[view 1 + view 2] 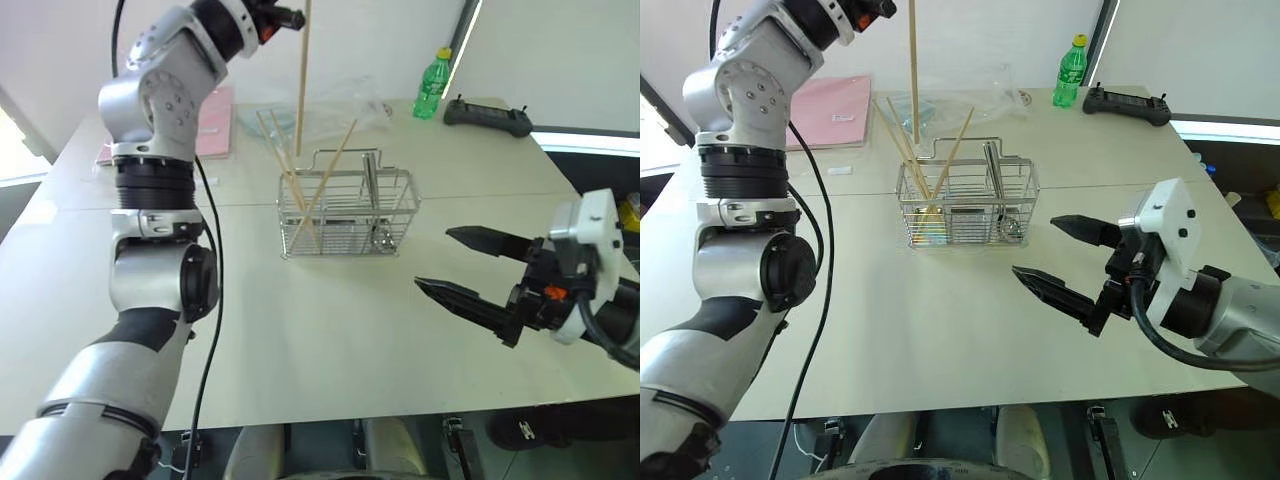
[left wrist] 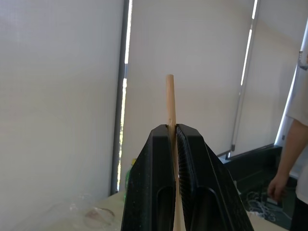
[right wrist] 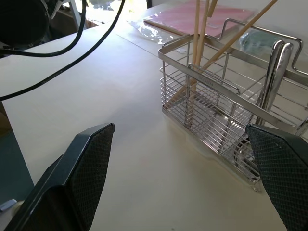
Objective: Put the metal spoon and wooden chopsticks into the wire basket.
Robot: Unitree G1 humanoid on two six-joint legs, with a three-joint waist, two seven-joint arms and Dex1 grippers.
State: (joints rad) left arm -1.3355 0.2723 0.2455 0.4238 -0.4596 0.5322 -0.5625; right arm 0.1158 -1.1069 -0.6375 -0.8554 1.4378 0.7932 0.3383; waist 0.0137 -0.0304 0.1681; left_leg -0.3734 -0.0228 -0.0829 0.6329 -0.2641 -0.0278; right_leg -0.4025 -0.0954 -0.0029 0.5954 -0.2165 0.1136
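The wire basket (image 1: 345, 215) stands mid-table. Three wooden chopsticks (image 1: 322, 190) lean in its left compartment. In the right compartment the metal spoon (image 1: 371, 190) stands upright, its handle (image 3: 276, 67) above the rim. My left gripper (image 1: 287, 17) is raised high behind the basket and shut on another chopstick (image 1: 302, 80). That stick hangs vertically with its lower end just above the basket's left side. In the left wrist view the fingers (image 2: 192, 163) pinch the stick (image 2: 170, 96). My right gripper (image 1: 432, 258) is open and empty, to the right of the basket and pointing at it.
A green bottle (image 1: 431, 85) and a black controller (image 1: 487, 118) sit at the table's far right. A pink folder (image 1: 215, 125) and a clear plastic bag (image 1: 340, 105) lie behind the basket. A person (image 2: 293, 159) stands beyond the table.
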